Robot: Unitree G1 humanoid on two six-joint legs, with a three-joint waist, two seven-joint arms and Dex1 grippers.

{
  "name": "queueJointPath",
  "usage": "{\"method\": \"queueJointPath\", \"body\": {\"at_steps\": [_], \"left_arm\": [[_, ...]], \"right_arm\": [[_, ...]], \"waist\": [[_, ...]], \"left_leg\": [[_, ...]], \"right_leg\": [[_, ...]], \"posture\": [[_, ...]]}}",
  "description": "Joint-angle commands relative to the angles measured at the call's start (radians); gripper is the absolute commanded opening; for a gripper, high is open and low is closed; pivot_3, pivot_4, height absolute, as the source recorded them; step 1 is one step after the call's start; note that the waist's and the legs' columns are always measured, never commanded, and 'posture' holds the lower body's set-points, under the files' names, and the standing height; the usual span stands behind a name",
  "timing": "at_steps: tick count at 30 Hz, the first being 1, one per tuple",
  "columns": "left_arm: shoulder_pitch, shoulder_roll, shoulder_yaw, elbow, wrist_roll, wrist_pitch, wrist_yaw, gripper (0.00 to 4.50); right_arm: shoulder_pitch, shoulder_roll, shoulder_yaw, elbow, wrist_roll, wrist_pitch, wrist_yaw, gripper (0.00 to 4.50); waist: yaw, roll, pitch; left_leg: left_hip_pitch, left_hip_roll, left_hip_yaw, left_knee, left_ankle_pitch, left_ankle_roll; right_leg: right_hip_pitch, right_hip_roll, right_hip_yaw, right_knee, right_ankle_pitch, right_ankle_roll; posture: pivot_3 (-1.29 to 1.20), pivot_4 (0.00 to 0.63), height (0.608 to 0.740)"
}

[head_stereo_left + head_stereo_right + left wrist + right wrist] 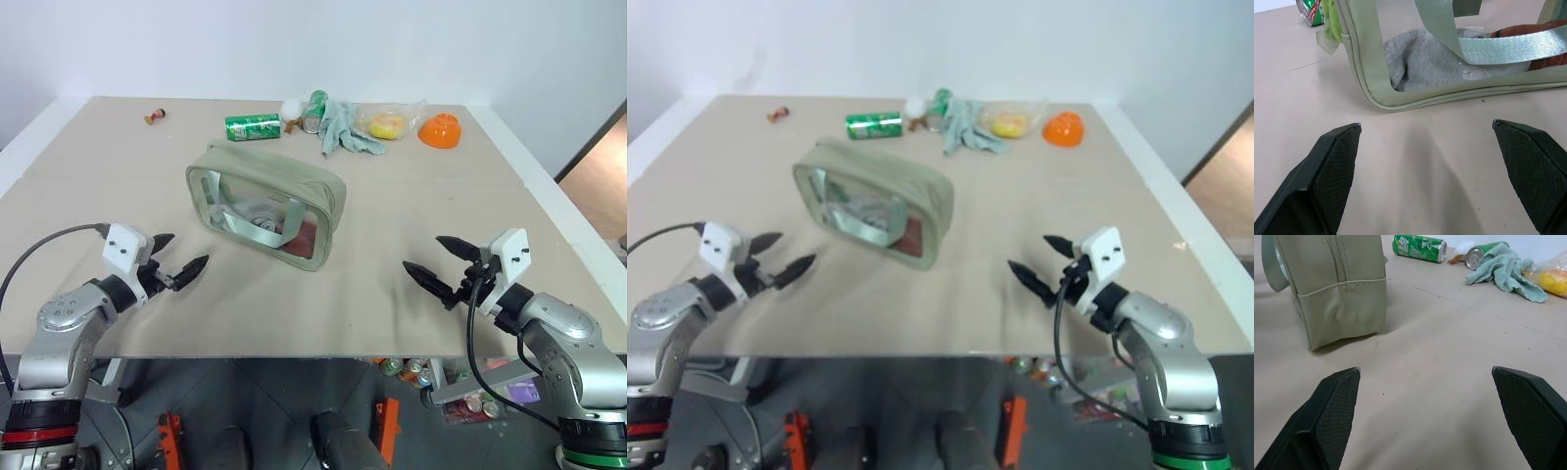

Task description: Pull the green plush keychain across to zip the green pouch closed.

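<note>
The green pouch (265, 201) stands upright mid-table, its clear window and strap handle (1488, 49) facing me, with grey cloth and something reddish inside. In the left wrist view the lime-green plush keychain (1330, 19) hangs at the pouch's far left corner. The pouch's zipper (1334, 254) runs down its right end in the right wrist view. My left gripper (186, 253) is open, low over the table, short of the pouch's near left corner. On the other side my right gripper (423, 253) is also open, a good way right of the pouch. Neither touches anything.
Along the back lie a green drink can (253, 126), a second can (316, 100), a white ball (292, 108), a grey-green glove-like cloth (343, 127), a plastic bag with something yellow (387, 124) and an orange bowl (441, 129). A small red object (154, 117) sits far left. The table's front edge runs just under both grippers.
</note>
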Motion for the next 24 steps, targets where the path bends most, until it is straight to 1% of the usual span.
{"method": "queueJointPath", "body": {"at_steps": [1, 4, 14, 16, 19, 22, 24], "left_arm": [[-0.018, 0.001, 0.017, -0.011, -0.003, -0.030, -0.003, 4.46], [-0.020, -0.009, 0.014, -0.013, -0.020, -0.038, -0.017, 4.46], [-0.029, -0.010, 0.021, -0.020, -0.064, -0.023, -0.073, 4.46], [-0.028, -0.003, 0.026, -0.030, -0.080, -0.022, -0.093, 4.46], [-0.013, 0.018, 0.036, -0.077, -0.136, 0.009, -0.147, 4.46], [0.015, 0.057, 0.029, -0.136, -0.182, 0.046, -0.207, 4.46], [0.033, 0.084, 0.025, -0.174, -0.217, 0.073, -0.246, 4.46]], "right_arm": [[0.009, -0.013, -0.023, 0.001, -0.005, -0.049, 0.019, 4.48], [0.025, -0.009, -0.018, 0.020, -0.014, -0.083, 0.033, 4.48], [0.029, -0.009, -0.004, 0.014, 0.001, -0.088, 0.054, 4.48], [0.027, -0.017, 0.006, -0.028, 0.014, -0.077, 0.071, 4.48], [-0.004, -0.019, 0.016, -0.163, 0.112, 0.028, 0.055, 4.48], [-0.073, -0.010, 0.073, -0.300, 0.170, 0.130, 0.000, 4.48], [-0.151, 0.023, 0.118, -0.350, 0.189, 0.193, -0.074, 4.48]], "waist": [[0.000, 0.000, 0.000], [0.000, 0.000, 0.000], [0.000, 0.000, 0.000], [0.000, 0.000, 0.000], [-0.001, 0.001, 0.000], [-0.006, 0.001, 0.001], [-0.006, 0.001, 0.001]], "left_leg": [[0.000, 0.000, 0.000, 0.000, 0.000, 0.000], [0.000, 0.000, 0.000, 0.000, 0.000, 0.000], [0.000, 0.000, 0.000, 0.000, 0.000, 0.000], [0.000, 0.000, 0.000, 0.000, 0.000, 0.000], [0.000, 0.000, 0.000, 0.000, 0.000, 0.000], [0.000, 0.001, 0.000, 0.000, 0.000, 0.000], [0.000, 0.001, 0.000, 0.000, 0.000, 0.000]], "right_leg": [[0.000, 0.000, 0.000, 0.000, 0.000, 0.000], [0.000, 0.000, 0.000, 0.000, 0.000, 0.000], [0.000, 0.000, 0.000, 0.000, 0.000, 0.000], [0.000, 0.000, 0.000, 0.000, 0.000, 0.000], [-0.001, 0.000, 0.000, 0.000, 0.000, 0.000], [-0.001, 0.001, -0.001, 0.001, 0.000, 0.000], [-0.001, 0.001, -0.001, 0.001, 0.000, -0.001]], "posture": [[0.00, 0.150, 0.740], [0.00, 0.150, 0.740], [0.00, 0.150, 0.740], [0.00, 0.150, 0.740], [0.00, 0.150, 0.740], [0.00, 0.150, 0.740], [0.00, 0.150, 0.740]]}}
